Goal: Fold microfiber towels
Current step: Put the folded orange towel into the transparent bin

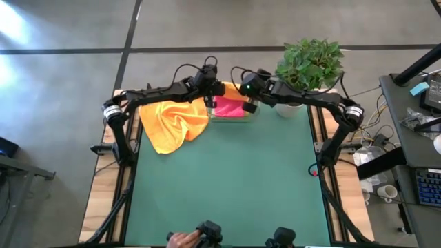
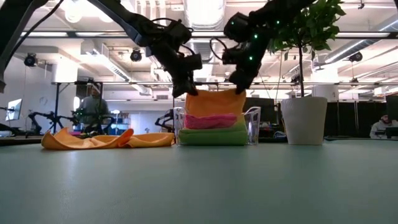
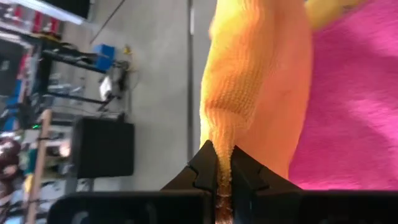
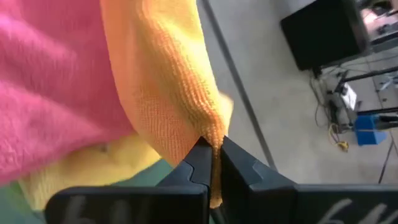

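Hanging between the two grippers at the far edge of the green worktop [image 1: 227,179], an orange towel [image 2: 214,102] is stretched upright above the clear tray [image 2: 254,127]. From above, a second orange towel [image 1: 172,124] lies crumpled on the worktop's far left, just beside the tray, where the pink towel [image 1: 229,107] shows on top. A potted plant [image 1: 310,62] stands near the tray on the right. Both arms reach inward from the worktop's sides, the left gripper [image 1: 209,96] and right gripper [image 1: 249,103] meeting over the tray.

At worktop height, the pink towel lies on a lime green towel [image 2: 211,138] in the tray, and the held orange sheet hides what is behind it. The white plant pot [image 2: 305,121] stands right of the tray.

The left wrist camera shows the left fingers [image 3: 202,171] clamped on a corner of the orange cloth.

The right wrist camera shows the right fingers [image 4: 239,165] pinched on another orange corner, with a yellow towel [image 4: 87,168] below the pink.
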Robot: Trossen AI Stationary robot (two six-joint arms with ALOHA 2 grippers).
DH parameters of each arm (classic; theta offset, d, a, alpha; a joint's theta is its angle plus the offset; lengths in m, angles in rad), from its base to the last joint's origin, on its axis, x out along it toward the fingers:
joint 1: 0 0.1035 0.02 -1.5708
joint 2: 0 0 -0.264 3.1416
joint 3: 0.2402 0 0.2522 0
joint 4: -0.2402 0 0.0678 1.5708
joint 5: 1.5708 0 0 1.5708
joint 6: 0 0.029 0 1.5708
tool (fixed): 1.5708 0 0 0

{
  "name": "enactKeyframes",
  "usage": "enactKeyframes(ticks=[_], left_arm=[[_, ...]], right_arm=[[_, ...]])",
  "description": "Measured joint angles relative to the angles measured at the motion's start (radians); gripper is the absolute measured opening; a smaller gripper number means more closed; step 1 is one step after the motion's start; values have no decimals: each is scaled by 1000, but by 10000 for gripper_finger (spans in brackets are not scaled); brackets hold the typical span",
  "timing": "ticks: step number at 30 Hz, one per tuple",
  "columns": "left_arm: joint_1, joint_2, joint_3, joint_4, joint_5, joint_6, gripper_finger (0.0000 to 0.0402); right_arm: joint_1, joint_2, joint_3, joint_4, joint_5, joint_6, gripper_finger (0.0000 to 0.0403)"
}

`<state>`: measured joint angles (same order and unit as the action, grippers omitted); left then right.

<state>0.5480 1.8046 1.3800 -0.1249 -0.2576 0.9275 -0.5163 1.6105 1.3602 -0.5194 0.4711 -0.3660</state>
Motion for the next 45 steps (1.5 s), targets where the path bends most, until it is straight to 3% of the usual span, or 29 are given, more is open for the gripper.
enactKeyframes(ticks=[9, 16, 27, 32, 36, 45], left_arm=[[-6, 12, -41, 2, 19, -5, 0], [-13, -2, -47, -111, 55, -69, 6], [-16, -6, -39, -202, 168, -265, 55], [-18, -7, -22, -321, 251, -351, 88], [-25, -8, -19, -363, 278, -397, 112], [-37, -18, -19, -365, 278, -398, 161]], right_arm=[[1, 4, -39, -7, -16, 41, 8], [3, -6, -1, -36, -135, 84, 8], [5, 12, -2, -122, -266, 187, 8], [7, 26, -2, -136, -344, 228, 9], [15, 28, -3, -136, -349, 261, 9], [40, 27, 15, -149, -354, 308, 76]])
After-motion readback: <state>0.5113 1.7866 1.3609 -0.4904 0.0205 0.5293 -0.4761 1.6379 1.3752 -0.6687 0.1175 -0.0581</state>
